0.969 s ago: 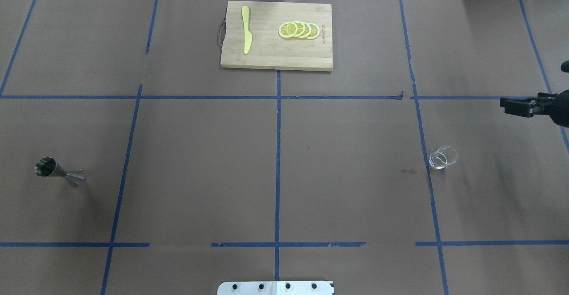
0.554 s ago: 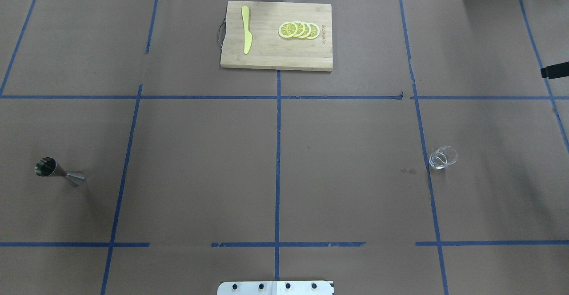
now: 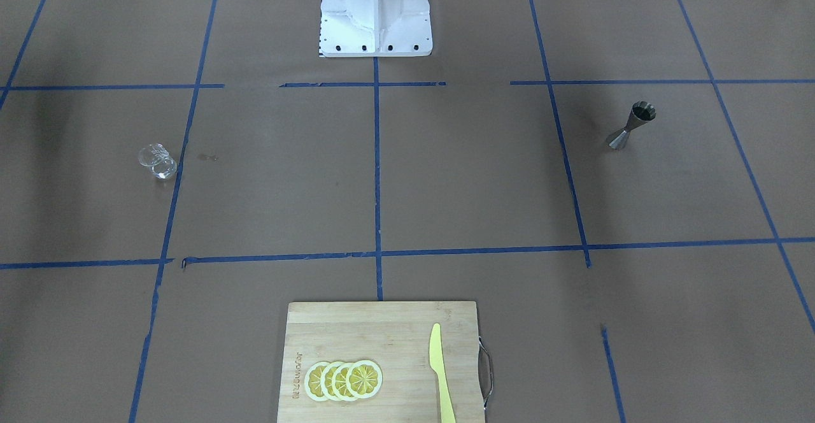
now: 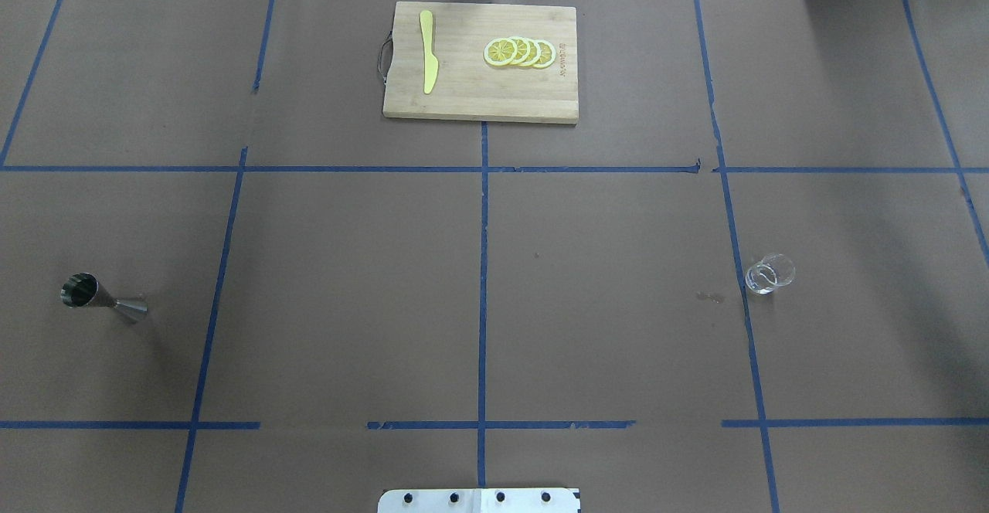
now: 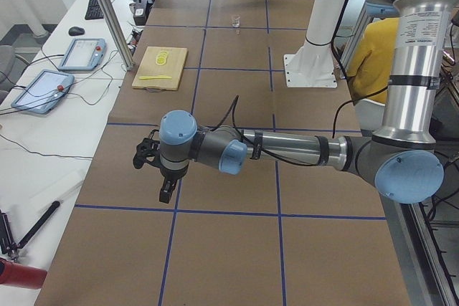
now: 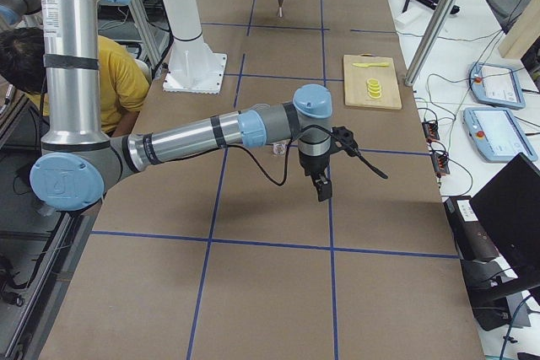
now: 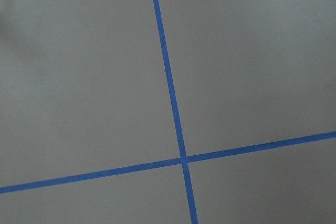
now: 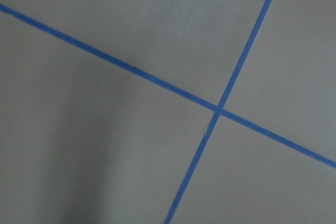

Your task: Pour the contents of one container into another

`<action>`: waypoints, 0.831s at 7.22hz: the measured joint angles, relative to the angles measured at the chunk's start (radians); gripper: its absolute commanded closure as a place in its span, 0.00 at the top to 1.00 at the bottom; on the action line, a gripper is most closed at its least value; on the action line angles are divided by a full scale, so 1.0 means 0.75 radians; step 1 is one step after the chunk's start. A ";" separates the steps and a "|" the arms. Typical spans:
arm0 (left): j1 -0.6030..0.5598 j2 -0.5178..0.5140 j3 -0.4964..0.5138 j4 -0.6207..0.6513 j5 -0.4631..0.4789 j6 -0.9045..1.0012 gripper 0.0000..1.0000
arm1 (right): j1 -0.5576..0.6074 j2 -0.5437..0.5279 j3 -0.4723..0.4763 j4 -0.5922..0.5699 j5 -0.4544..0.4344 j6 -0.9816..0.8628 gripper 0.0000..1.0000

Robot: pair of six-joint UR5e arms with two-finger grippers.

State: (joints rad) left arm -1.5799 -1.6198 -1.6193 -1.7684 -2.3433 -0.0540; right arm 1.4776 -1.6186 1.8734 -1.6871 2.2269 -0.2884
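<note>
The clear glass cup [image 4: 769, 273] sits on the brown paper at the table's right side, also seen in the front-facing view [image 3: 157, 160]. The steel hourglass jigger [image 4: 102, 299] stands upright far off at the left side [image 3: 630, 126]. Neither gripper appears in the overhead or front-facing views. The left gripper [image 5: 166, 193] hangs pointing down over the table's left end, away from the jigger. The right gripper [image 6: 322, 191] points down beyond the cup's side. I cannot tell whether either is open or shut. Both wrist views show mostly paper and blue tape.
A wooden cutting board [image 4: 463, 92] at the far middle carries lemon slices [image 4: 519, 52] and a yellow knife [image 4: 427, 51]. The white robot base [image 3: 375, 12] stands at the near middle edge. A person in a yellow shirt [image 6: 118, 73] sits behind the robot.
The right gripper, at the overhead view's right edge one second ago, has drawn off to the right and left that view. Cup and jigger have not moved.
</note>
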 measured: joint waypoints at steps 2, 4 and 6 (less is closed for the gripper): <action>-0.009 0.060 -0.068 0.055 -0.056 0.005 1.00 | 0.070 -0.066 -0.050 -0.054 0.155 -0.109 1.00; -0.008 0.132 -0.095 0.035 -0.065 0.009 1.00 | 0.119 -0.115 -0.112 -0.058 0.255 -0.110 1.00; -0.002 0.135 -0.072 -0.006 -0.057 0.005 1.00 | 0.127 -0.123 -0.140 -0.049 0.268 -0.090 1.00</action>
State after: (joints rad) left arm -1.5818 -1.5188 -1.6732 -1.7728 -2.3863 -0.0499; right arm 1.5726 -1.7107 1.7683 -1.7239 2.4281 -0.3555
